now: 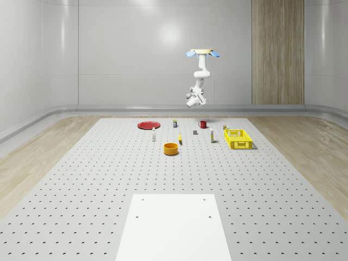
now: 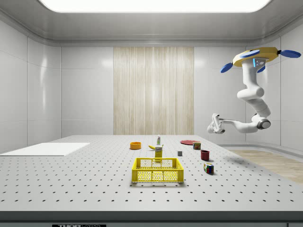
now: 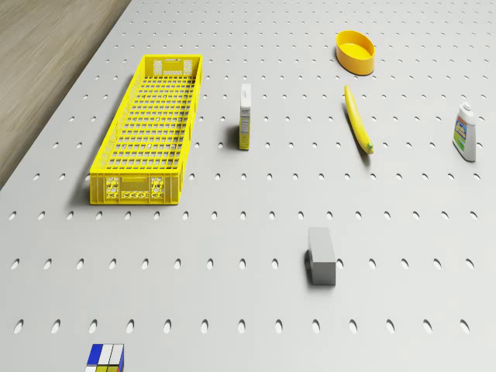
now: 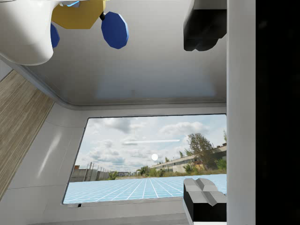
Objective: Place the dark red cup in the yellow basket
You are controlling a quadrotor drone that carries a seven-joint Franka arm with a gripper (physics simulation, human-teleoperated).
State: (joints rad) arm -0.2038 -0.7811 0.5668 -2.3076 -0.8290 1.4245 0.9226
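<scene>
I am flying the drone (image 1: 203, 53) high in the air, hovering above the far part of the grey perforated counter (image 1: 81, 185), almost over the small dark red cup with a handle (image 1: 203, 124). The white arm hangs bent beneath it, and the gripper (image 2: 214, 124) points sideways, well above everything. In the wrist view its two dark fingertips (image 4: 202, 199) stand apart with nothing between them, so the gripper is open and empty.

The cup stands upright near the counter's far edge, well apart from the yellow plastic lattice basket (image 1: 238, 138). I judge it light, rigid and smooth, so it may slip; pinching the rim wall, one finger inside and one outside, looks safer to me than the small handle.

The basket is empty in the drone view, long, low-walled and open-topped. A round orange bowl (image 1: 171, 148) nearer the middle of the counter also looks empty. A flat red plate (image 1: 148, 125) lies bare near the far edge.
</scene>
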